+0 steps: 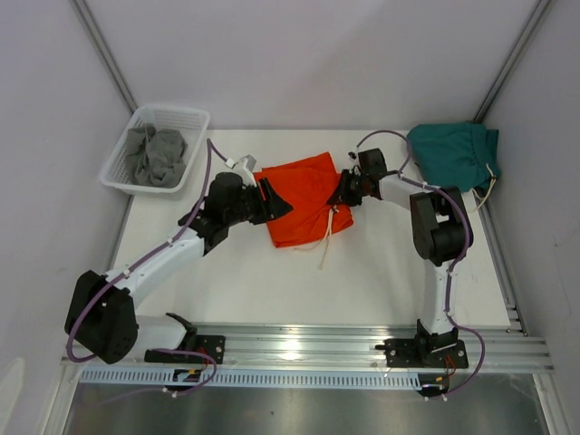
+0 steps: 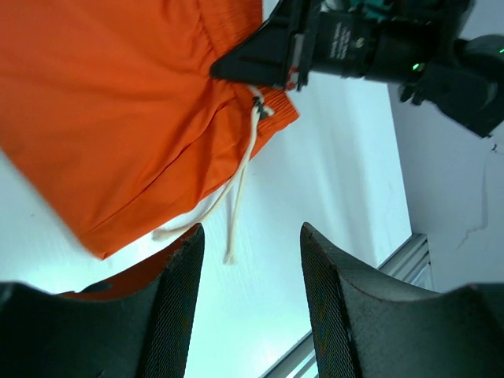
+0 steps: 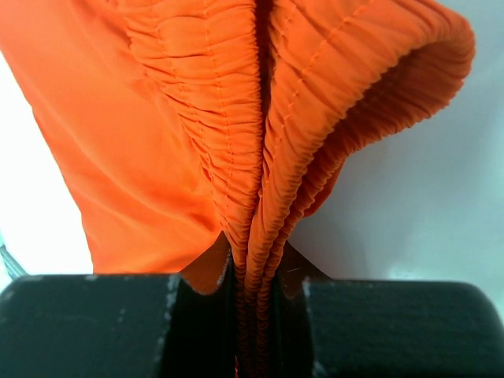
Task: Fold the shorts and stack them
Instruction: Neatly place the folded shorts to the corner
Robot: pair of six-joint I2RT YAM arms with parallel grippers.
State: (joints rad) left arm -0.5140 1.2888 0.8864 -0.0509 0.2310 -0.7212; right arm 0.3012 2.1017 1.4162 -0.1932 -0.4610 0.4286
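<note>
Orange shorts point(image 1: 304, 204) clamped in right claw point(image 3: 252, 303).
Left claw point(image 2: 250, 232) gapes empty, drawstring point(image 2: 240, 189) just ahead; teal shorts point(image 1: 453, 154) behind right claw.

One pair of shorts point(image 1: 304, 207) lies mid-tabletop point(image 1: 381, 281), with the left end effector point(image 1: 279, 204) at its left edge and the right end effector point(image 1: 343, 192) at its right edge. A second pair point(image 1: 453, 154) sits in the far right corner. A basket point(image 1: 116, 149) with cloths point(image 1: 156, 156) in it stands at the far left.
</note>
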